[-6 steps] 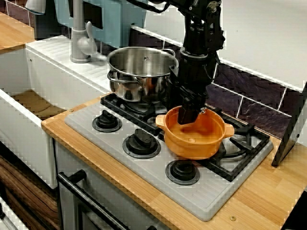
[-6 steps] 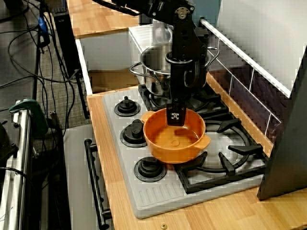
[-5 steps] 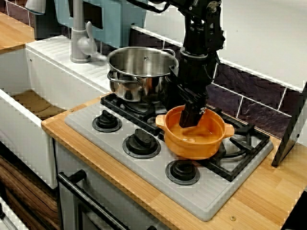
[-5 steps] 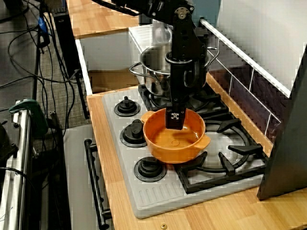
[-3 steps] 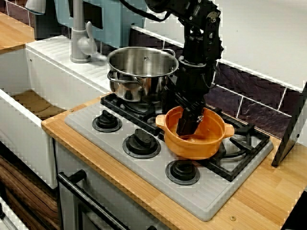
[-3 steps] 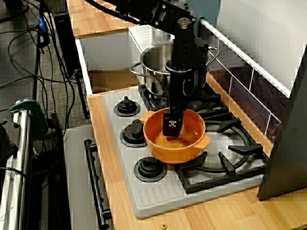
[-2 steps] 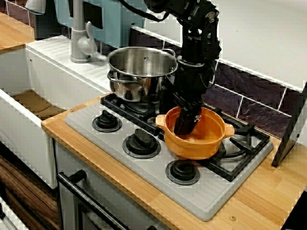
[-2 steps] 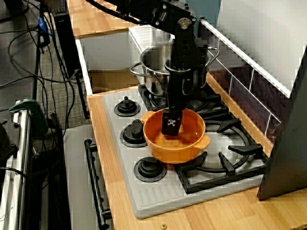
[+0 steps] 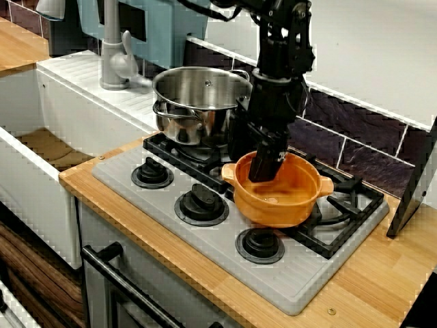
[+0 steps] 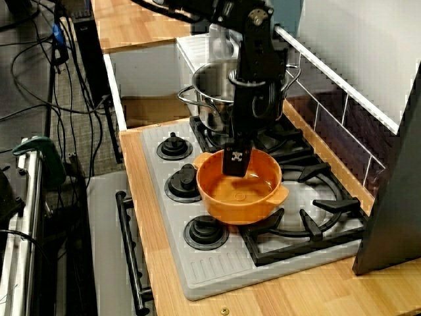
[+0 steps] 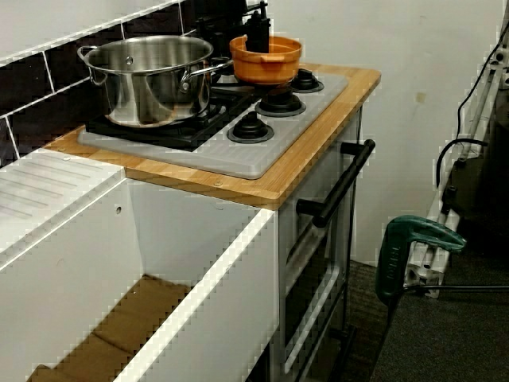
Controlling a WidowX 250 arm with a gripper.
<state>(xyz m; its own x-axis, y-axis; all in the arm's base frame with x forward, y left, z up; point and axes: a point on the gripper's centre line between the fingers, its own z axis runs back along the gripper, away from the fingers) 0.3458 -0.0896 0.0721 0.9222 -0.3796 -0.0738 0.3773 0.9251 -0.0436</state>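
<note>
Gripper (image 9: 263, 167) is hanging nose-down over the bowl (image 9: 290, 201), with its tip dipping just inside the back left part of the rim. In the front view the fingers are reading as one dark block. The high side view is showing only a tagged black face. So I cannot tell whether the jaws are standing apart or closed, nor whether they are touching the rim.

Nearest in the front view, the oven handle (image 9: 119, 273) is running below the wooden counter (image 9: 382, 287). On the counter the grey hob (image 9: 307, 280) is lying flat, and three black knobs (image 9: 201, 203) are sitting in a row along its front edge. Just behind the middle and right knobs, the orange bowl is sitting upright on the near edge of the black grate (image 9: 345, 222). Its two small handles are pointing left and right, and its inside is showing bare and glossy.

Behind and to the left of the bowl, the steel pot (image 9: 198, 102) is standing on the rear left of the grate. It is near the arm but apart from the bowl. To the left, the white sink (image 9: 27, 164) is dropping away below the counter, and the grey tap (image 9: 113, 55) is rising behind it. Farthest back, dark tiles (image 9: 355, 137) are lining the wall. A black board (image 9: 416, 184) is leaning at the right end of the counter.
</note>
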